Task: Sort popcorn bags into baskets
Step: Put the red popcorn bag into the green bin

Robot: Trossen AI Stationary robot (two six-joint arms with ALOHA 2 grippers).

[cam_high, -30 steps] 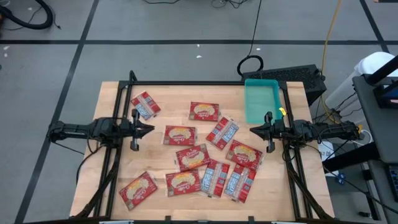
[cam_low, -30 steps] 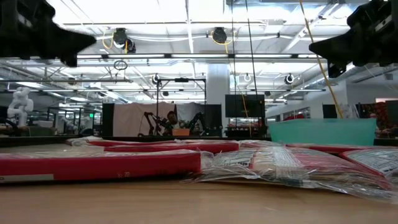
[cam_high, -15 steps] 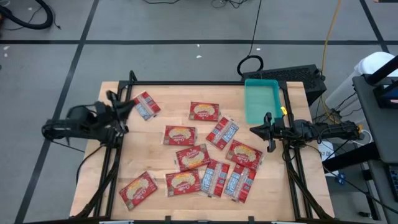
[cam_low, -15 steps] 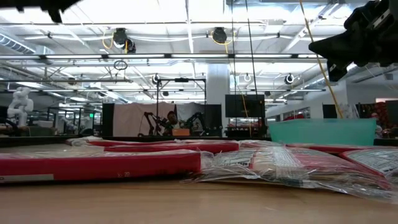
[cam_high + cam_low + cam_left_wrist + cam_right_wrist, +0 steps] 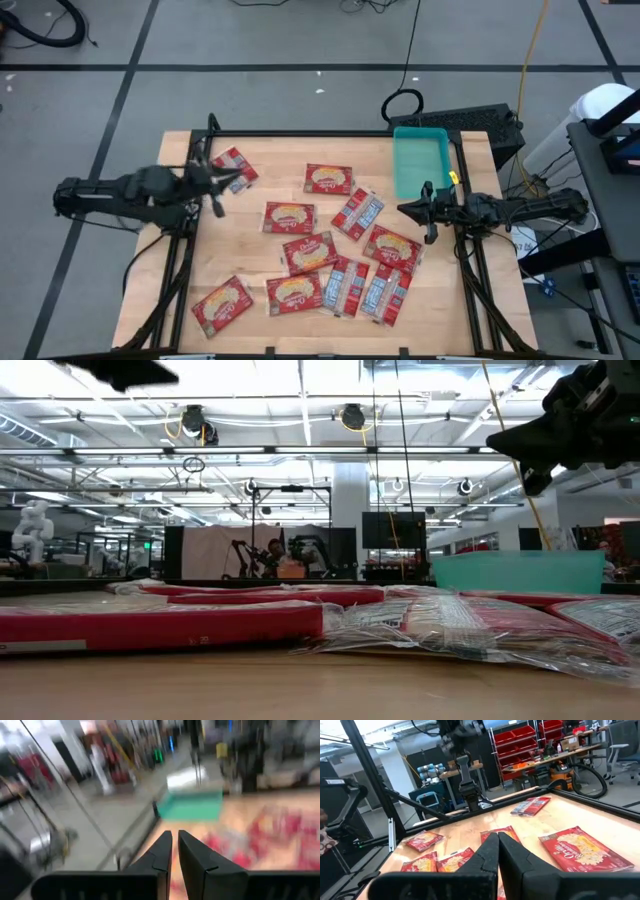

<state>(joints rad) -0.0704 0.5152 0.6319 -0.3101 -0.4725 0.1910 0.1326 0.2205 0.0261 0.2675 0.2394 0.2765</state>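
Several red popcorn bags (image 5: pixel 310 252) lie flat on the wooden table, some overlapping at the near right (image 5: pixel 365 288); one (image 5: pixel 233 168) lies at the far left. They also show in the low view (image 5: pixel 160 625) and the right wrist view (image 5: pixel 580 847). The teal basket (image 5: pixel 421 162) stands at the far right corner, with nothing visible inside it. My left gripper (image 5: pixel 236 181) hovers shut high over the left side, near the far-left bag, holding nothing (image 5: pixel 175 834). My right gripper (image 5: pixel 404 209) hangs shut over the right side, just near of the basket, also holding nothing (image 5: pixel 497 835).
A black keyboard-like box (image 5: pixel 470 122) sits beyond the basket, off the table's far right corner. Black frame rails (image 5: pixel 300 133) run along the table's far edge and sides. A cable loop (image 5: pixel 402 103) lies on the floor behind. Bare wood shows at the near left (image 5: pixel 200 260).
My left gripper has risen well above the table, first drawing back toward the left edge, then swinging out toward the far-left bag, tipping and rolling as it went. It has stayed shut. The bags have not moved.
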